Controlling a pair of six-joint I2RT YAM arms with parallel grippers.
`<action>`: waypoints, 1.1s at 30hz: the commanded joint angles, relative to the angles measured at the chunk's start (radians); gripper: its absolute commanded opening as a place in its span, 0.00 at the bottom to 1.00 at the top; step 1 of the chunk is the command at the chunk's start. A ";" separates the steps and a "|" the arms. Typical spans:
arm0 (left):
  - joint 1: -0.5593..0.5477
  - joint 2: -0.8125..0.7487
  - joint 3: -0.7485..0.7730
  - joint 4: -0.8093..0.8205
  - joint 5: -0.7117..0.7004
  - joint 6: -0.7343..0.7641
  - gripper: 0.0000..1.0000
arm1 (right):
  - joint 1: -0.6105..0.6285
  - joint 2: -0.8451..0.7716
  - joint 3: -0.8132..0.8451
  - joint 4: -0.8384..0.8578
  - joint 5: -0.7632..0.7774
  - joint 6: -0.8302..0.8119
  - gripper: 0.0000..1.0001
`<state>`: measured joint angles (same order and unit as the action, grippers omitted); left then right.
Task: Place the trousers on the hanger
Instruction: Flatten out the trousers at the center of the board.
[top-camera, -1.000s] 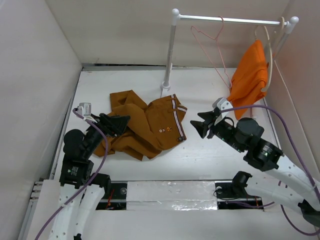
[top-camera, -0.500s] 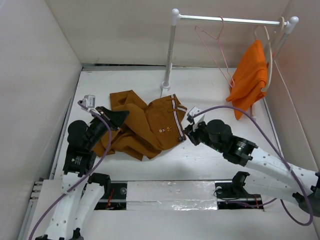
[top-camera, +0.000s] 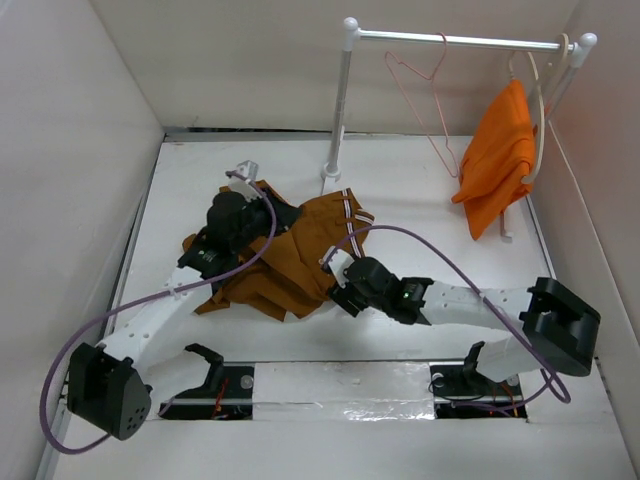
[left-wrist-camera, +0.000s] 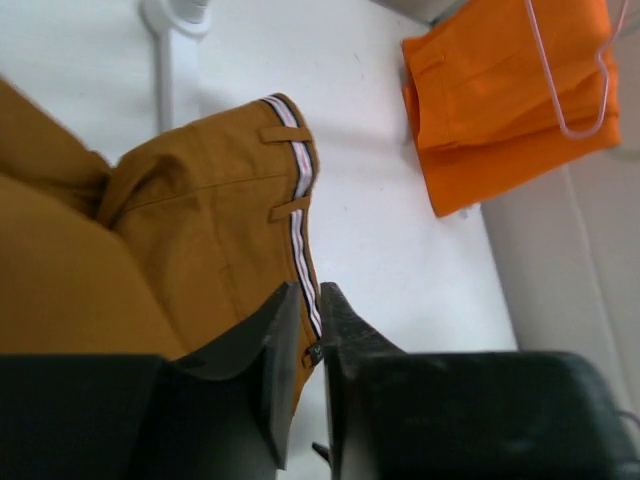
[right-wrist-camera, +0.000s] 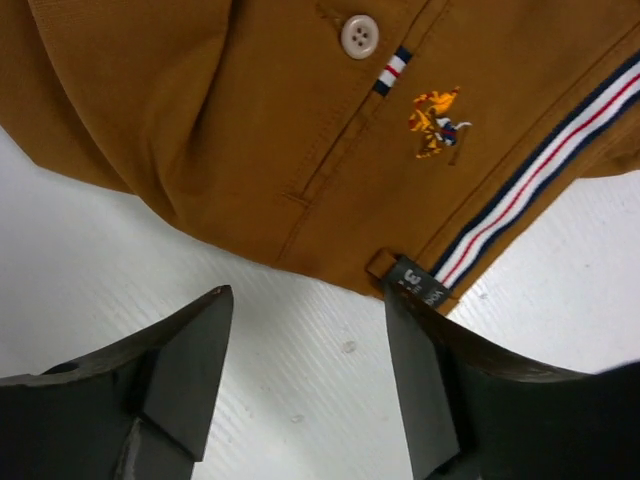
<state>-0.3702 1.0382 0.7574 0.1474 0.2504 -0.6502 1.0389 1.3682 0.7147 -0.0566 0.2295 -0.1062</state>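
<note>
**Long ochre-brown fabric trousers (top-camera: 300, 250) lie crumpled on the white table (top-camera: 420, 215); the thin pink wire hanger (top-camera: 415, 110) hangs on the white rail (top-camera: 470, 41)**

On the left, the left arm reaches from its base across the table and over the trousers. The left gripper (left-wrist-camera: 308, 292) has its black fingers (left-wrist-camera: 280, 350) drawn nearly together. In the left wrist view, the white-and-red striped waistband (left-wrist-camera: 298, 190) runs down into the narrow gap between them, but the gripper is empty, well above the trousers.

The trousers are bunched in the left-centre of the table, with the legs folded over one another and the waistband turned toward the right.

Just right of them, the right gripper (right-wrist-camera: 305, 300) sits low at the near edge of the waistband with its fingers well apart and nothing between them. Bare table shows in the gap. One fingertip is next to a small dark label tab (right-wrist-camera: 412, 283), and a pale button (right-wrist-camera: 358, 36) and an embroidered crest (right-wrist-camera: 437, 120) show on the cloth beyond.

Further right and toward the back, the rail stands on its post. The pink wire hanger hangs from it by its hook, bare and well apart from the trousers. To its right, a bright orange garment (top-camera: 500, 150) hangs on a thicker cream hanger (top-camera: 541, 110).
</note>
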 joint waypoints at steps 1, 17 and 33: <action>-0.139 -0.013 0.122 0.000 -0.274 0.090 0.16 | 0.044 0.037 -0.009 0.129 0.102 -0.024 0.69; -0.153 -0.328 -0.138 -0.101 -0.255 0.073 0.50 | 0.073 0.227 0.080 0.178 0.379 0.103 0.03; -0.153 -0.468 -0.243 -0.144 -0.453 -0.046 0.85 | 0.133 -0.622 0.216 -0.589 0.673 0.339 0.00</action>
<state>-0.5240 0.5953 0.5255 -0.0246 -0.1478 -0.6651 1.1660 0.8101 0.9150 -0.4805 0.8223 0.1371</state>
